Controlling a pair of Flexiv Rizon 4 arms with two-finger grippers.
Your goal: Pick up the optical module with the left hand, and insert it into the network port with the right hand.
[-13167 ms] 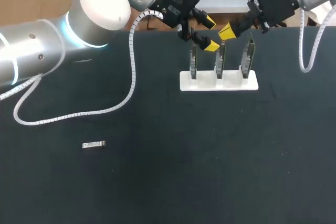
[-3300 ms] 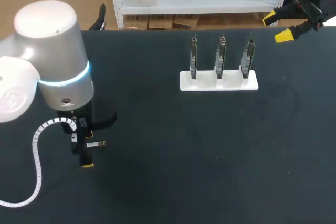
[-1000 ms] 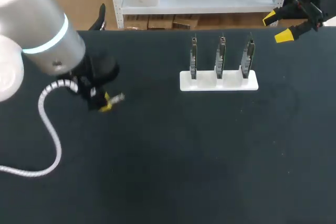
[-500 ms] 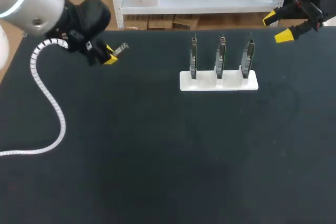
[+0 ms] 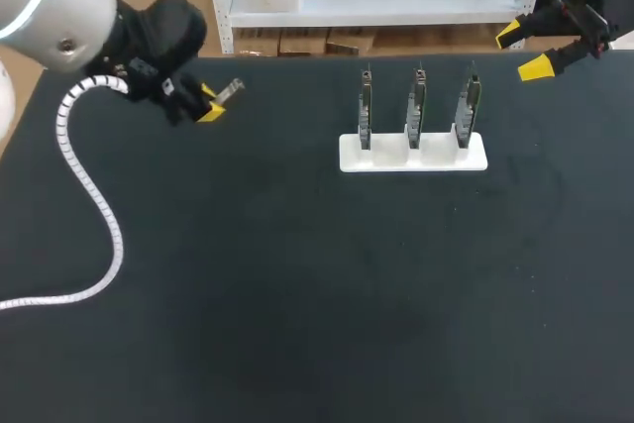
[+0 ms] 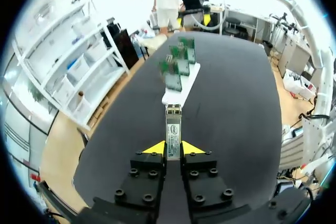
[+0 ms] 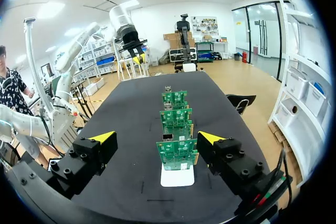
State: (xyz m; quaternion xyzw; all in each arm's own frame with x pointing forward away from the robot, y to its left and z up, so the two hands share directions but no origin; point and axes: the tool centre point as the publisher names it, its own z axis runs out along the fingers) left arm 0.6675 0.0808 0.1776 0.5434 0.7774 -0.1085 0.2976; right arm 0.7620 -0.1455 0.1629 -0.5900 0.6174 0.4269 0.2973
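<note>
Two arms: left gripper (image 6: pixel 173 148) clamped on module (image 6: pixel 173 127), lifted off table for handover; right gripper (image 7: pixel 157 138) spread wide, facing boards (image 7: pixel 177 156), ready to receive.

The optical module (image 5: pixel 228 92) is a small, thin silver stick. It is up off the table, in the upper left of the head view. The left gripper (image 5: pixel 210 108) pinches one end between its two yellow tips. The other end sticks out to the right, tipped up a little. In the left wrist view the module (image 6: pixel 173 128) points straight out ahead of the fingers, with a white label on top.

Three little green boards (image 5: pixel 416 106) stand up straight in a row on a white base (image 5: pixel 413 156), at the upper middle right of the head view, well apart from the module. In the right wrist view the boards (image 7: pixel 177 153) line up one behind another. The port itself is too small to pick out.
</note>
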